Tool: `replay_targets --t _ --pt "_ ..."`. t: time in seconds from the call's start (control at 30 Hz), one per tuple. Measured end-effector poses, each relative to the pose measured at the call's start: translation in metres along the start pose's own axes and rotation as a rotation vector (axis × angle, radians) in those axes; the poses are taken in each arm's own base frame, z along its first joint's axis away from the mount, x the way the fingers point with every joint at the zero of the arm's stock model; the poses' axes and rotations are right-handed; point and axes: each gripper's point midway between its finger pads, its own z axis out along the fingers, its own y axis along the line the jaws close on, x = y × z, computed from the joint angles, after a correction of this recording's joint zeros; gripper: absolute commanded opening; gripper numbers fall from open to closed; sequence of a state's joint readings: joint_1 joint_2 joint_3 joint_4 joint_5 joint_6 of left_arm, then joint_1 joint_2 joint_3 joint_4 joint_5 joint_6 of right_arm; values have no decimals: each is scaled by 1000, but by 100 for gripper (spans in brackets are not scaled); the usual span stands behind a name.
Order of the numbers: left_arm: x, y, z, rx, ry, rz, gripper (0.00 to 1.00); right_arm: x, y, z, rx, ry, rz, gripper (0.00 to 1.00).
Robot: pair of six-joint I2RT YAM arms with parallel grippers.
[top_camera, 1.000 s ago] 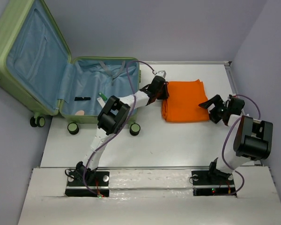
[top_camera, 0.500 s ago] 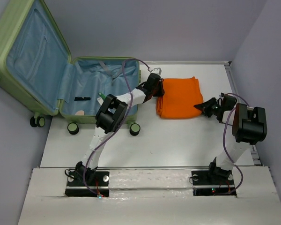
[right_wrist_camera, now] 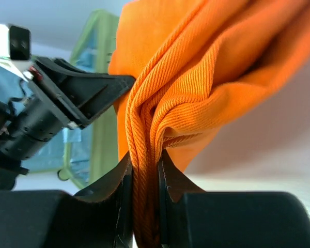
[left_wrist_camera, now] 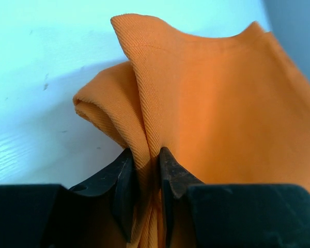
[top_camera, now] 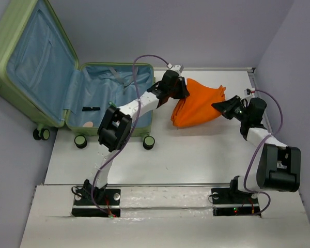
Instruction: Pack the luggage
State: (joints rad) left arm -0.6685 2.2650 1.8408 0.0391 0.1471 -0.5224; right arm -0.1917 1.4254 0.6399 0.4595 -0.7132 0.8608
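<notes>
The luggage (top_camera: 20, 46) lies open at the far left of the table, its light blue lining showing and its lid leaning back. An orange cloth (top_camera: 196, 106) hangs bunched between the two arms, right of the luggage and above the white table. My left gripper (top_camera: 182, 89) is shut on the cloth's left edge; in the left wrist view the cloth (left_wrist_camera: 222, 103) is pinched between the black jaws of that gripper (left_wrist_camera: 147, 160). My right gripper (top_camera: 220, 105) is shut on the cloth's right edge. The right wrist view shows folds of the cloth (right_wrist_camera: 196, 67) squeezed in that gripper (right_wrist_camera: 143, 163).
Inside the luggage's base lie a small black item (top_camera: 91, 108), a green-and-white item (top_camera: 112, 106) and a pale round item (top_camera: 89, 124). Caster wheels (top_camera: 81, 141) stick out along its near side. The white table (top_camera: 196, 155) ends at a wall on the right.
The right gripper closed on the cloth's right edge. Both grippers lifted the flat folded cloth off the table, and it now hangs bunched between them, shifted slightly left.
</notes>
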Motion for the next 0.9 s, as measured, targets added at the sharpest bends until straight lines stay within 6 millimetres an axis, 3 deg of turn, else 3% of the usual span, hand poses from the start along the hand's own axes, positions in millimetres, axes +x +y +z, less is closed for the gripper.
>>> replay_targets --t 0.17,0.23,0.3,0.43,0.47,0.5,0.57,0.67,0.7,0.73,0.77,0.8,0.87,0.9 --pt "-66 -52 -54 128 -89 4 6 -7 61 3 -95 4 -80 7" --pt "-96 -55 -80 150 -128 -6 6 -8 85 9 -131 10 -101 7" --pt "-129 -44 -108 144 -178 -23 6 -4 122 19 -193 25 -138 7" --pt "-197 19 -178 55 -286 -79 6 12 187 46 -297 66 -191 7" --pt "-205 30 -191 37 -300 -88 6 16 198 52 -313 73 -198 7" --pt "-224 57 -218 -7 -342 -109 6 25 215 65 -344 93 -210 7" --pt "-239 88 -250 -48 -386 -134 6 49 238 91 -378 139 -219 9" --pt "-238 144 -295 -125 -420 -200 82 97 248 133 -393 230 -218 56" --pt "-233 162 -302 -162 -423 -219 99 115 249 147 -395 270 -221 72" --pt "-228 193 -315 -237 -442 -244 99 135 246 162 -387 313 -223 99" --pt "-224 211 -322 -287 -453 -268 99 153 241 173 -375 354 -237 100" --pt "-215 243 -332 -378 -458 -301 99 170 231 186 -347 398 -240 100" --pt "-201 278 -344 -492 -453 -334 99 215 204 216 -272 509 -276 100" --pt "-191 291 -348 -546 -446 -342 99 223 201 222 -275 526 -293 100"
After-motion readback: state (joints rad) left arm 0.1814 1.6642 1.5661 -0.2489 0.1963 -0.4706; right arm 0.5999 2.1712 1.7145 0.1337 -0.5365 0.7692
